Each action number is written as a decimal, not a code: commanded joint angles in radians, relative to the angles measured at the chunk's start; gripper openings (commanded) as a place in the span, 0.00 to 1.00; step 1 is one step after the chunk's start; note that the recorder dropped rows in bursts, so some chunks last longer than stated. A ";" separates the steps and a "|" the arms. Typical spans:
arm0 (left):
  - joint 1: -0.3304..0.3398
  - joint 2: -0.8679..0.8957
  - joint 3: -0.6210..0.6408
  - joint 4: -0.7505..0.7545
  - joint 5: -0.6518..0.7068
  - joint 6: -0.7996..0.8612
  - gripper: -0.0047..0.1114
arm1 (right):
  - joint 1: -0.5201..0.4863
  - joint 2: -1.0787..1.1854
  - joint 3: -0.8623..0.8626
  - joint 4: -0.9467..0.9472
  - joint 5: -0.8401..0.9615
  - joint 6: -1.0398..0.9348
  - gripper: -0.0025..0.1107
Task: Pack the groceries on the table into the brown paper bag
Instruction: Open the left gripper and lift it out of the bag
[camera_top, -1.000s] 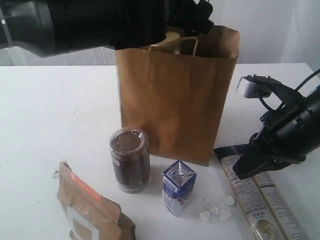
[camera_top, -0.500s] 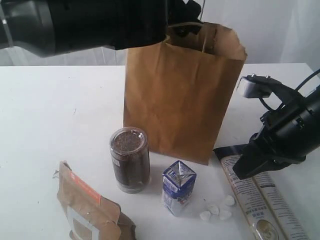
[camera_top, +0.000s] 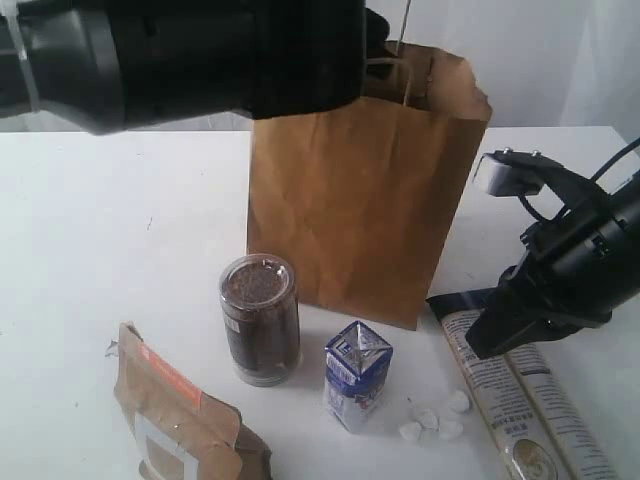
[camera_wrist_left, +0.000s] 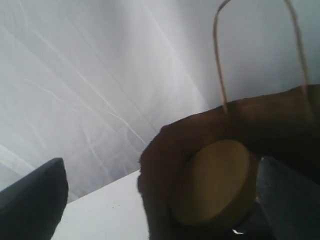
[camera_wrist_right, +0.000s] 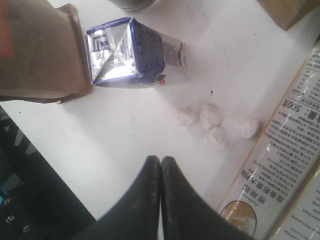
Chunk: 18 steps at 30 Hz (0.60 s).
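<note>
The brown paper bag (camera_top: 365, 190) stands upright mid-table. My left gripper (camera_top: 378, 35) hovers at its mouth, mostly hidden behind my own black arm. In the left wrist view the gripper (camera_wrist_left: 160, 200) is open, its fingers (camera_wrist_left: 30, 200) wide apart around the bag's rim (camera_wrist_left: 165, 150). The jar's tan lid (camera_wrist_left: 215, 182) shows inside the bag. In front of the bag stand the dark-filled jar (camera_top: 260, 318) and the blue-white carton (camera_top: 357, 374). The kraft pouch (camera_top: 180, 415) lies at the front left. My right gripper (camera_top: 490, 335) is shut and empty above the long printed packet (camera_top: 520, 400).
Several small white lumps (camera_top: 435, 418) lie between the carton and the packet, also close to my right gripper (camera_wrist_right: 160, 162) in the right wrist view. The white table (camera_top: 120, 220) stretches to the left of the bag. A pale curtain hangs behind.
The bag's top has swung to the right and stands straighter. The tan lid seen at its mouth has dropped out of the exterior view. One handle now sticks up. The right arm has not moved.
</note>
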 joint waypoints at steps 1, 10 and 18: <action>-0.078 -0.037 -0.007 -0.019 -0.009 0.069 0.95 | -0.004 0.002 0.003 0.006 0.020 -0.012 0.02; -0.204 -0.208 -0.007 -0.019 0.006 0.128 0.95 | 0.038 -0.050 0.003 0.006 0.010 -0.012 0.02; -0.204 -0.412 0.026 -0.019 0.122 0.105 0.95 | 0.217 -0.112 0.003 0.006 -0.060 -0.033 0.02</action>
